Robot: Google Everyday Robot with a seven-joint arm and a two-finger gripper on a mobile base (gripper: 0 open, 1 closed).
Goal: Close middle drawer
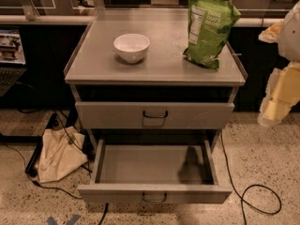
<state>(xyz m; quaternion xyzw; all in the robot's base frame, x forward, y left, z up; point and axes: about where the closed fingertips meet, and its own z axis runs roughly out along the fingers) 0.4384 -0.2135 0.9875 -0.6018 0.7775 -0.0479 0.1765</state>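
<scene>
Centre frame: grey sheet-metal cabinet (164,67), flat matte top. At 6 o'clock: middle drawer (140,165), pulled well out. Wide shallow rectangular tray, flat front, small dark loop handle. On top: round glossy white bowl (131,47) at 11, crinkly green bag (210,27) standing at 1. At 3 o'clock, apart from cabinet: pale, blocky gripper (274,109). Grip state: can't tell.

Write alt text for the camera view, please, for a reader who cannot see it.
The middle drawer of a grey metal cabinet stands pulled far out and looks empty. On its top sit a white bowl and a green bag. The gripper hangs at the right edge, apart from the cabinet.
</scene>
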